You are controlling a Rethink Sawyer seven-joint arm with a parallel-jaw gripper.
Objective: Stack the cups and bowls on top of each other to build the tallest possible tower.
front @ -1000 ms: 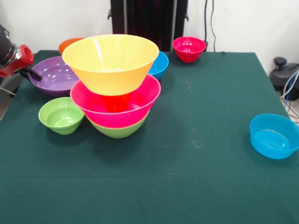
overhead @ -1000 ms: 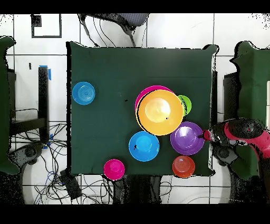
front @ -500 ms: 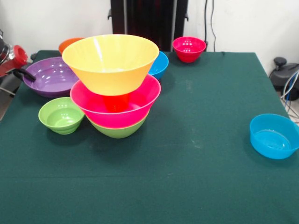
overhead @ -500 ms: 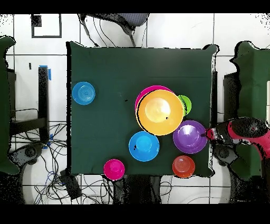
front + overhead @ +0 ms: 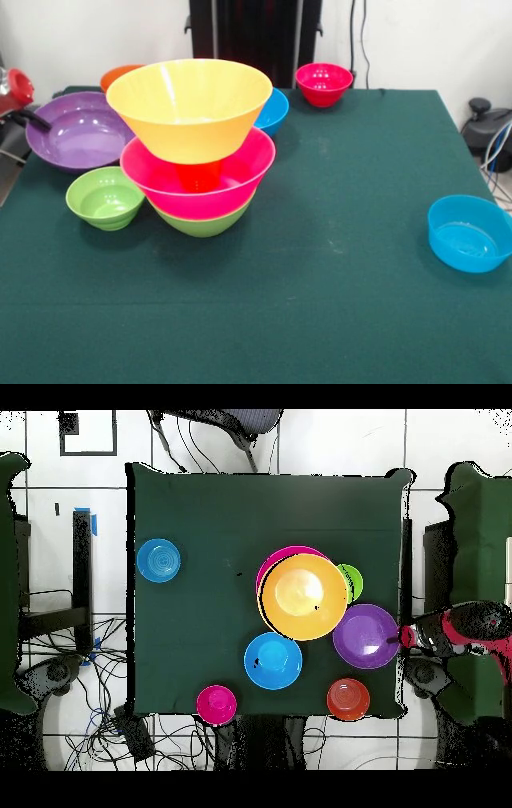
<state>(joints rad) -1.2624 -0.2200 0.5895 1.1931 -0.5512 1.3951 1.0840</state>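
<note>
Claw (image 5: 24, 120) sits at the bench's left edge in the front view, clamped on the rim of the glossy purple plastic bowl (image 5: 76, 132), which overhangs that edge. Beside it the tower (image 5: 196, 144): green bowl lowest, pink bowl, orange tapered cup (image 5: 198, 174), big yellow-orange bowl on top. Small green bowl (image 5: 104, 198) touches the tower's base.

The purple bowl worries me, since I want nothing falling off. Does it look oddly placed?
Yes. The purple bowl sits at the table edge beside the gripper, its rim seemingly past the cloth in the overhead view. It also looks tilted. The tower looks upright.
</note>
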